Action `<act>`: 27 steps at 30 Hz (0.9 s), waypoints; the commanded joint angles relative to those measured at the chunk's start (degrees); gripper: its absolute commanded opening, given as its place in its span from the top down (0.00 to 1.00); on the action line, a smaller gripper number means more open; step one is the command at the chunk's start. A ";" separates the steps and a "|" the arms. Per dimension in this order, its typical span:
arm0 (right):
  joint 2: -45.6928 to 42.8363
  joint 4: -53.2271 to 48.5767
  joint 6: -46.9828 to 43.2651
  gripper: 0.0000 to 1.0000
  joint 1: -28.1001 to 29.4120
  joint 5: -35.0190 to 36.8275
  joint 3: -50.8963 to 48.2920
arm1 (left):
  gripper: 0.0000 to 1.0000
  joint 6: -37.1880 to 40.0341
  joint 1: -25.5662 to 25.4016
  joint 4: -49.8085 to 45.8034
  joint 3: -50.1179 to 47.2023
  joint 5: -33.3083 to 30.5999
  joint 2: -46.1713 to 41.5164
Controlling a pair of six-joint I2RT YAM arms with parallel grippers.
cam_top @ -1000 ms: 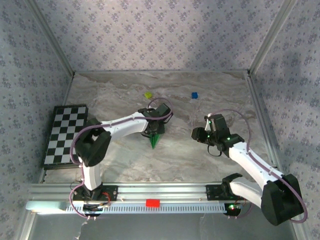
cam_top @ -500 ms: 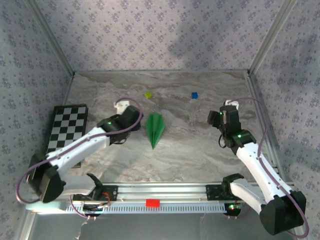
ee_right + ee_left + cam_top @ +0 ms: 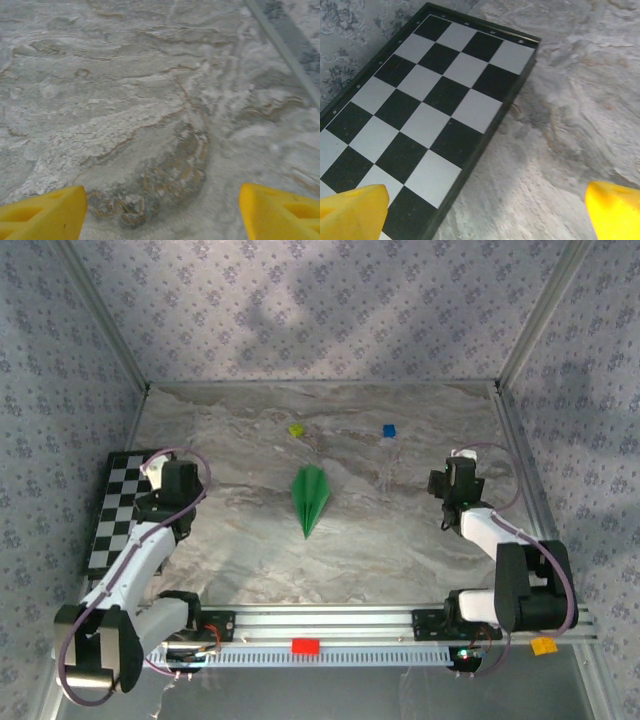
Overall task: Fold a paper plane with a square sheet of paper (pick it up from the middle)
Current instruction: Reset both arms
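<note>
green paper plane (image 3: 312, 498): 1 item, folded dart, lying free mid-tabletop (image 3: 400, 540), tip toward the near edge, between the 2 claws and well apart from both. left claw (image 3: 480, 215): wide, empty, by the checkerboard (image 3: 420, 100) edge. right claw (image 3: 160, 210): wide, empty, over bare tabletop. risk: unpressed creases may spring open; a passing claw could skid the light paper.

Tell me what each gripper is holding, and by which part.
Nothing. The left gripper and right gripper are both open and empty; the paper plane lies free on the table between them.
</note>
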 commanded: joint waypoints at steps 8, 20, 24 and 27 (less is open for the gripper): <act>11.80 38.45 -8.18 0.20 -4.45 -17.47 -9.49 | 0.00 14.79 1.11 32.13 -7.96 1.67 10.88; 10.96 31.48 -7.42 0.01 -4.19 -14.08 -6.69 | 0.01 24.13 4.88 64.80 -11.25 23.07 29.26; 10.91 31.41 -7.45 0.00 -4.24 -14.35 -6.69 | 0.00 22.34 6.62 66.37 -11.58 24.12 29.90; 10.94 31.41 -7.42 0.00 -4.19 -14.24 -6.69 | 0.00 22.42 6.57 65.21 -11.44 24.04 29.52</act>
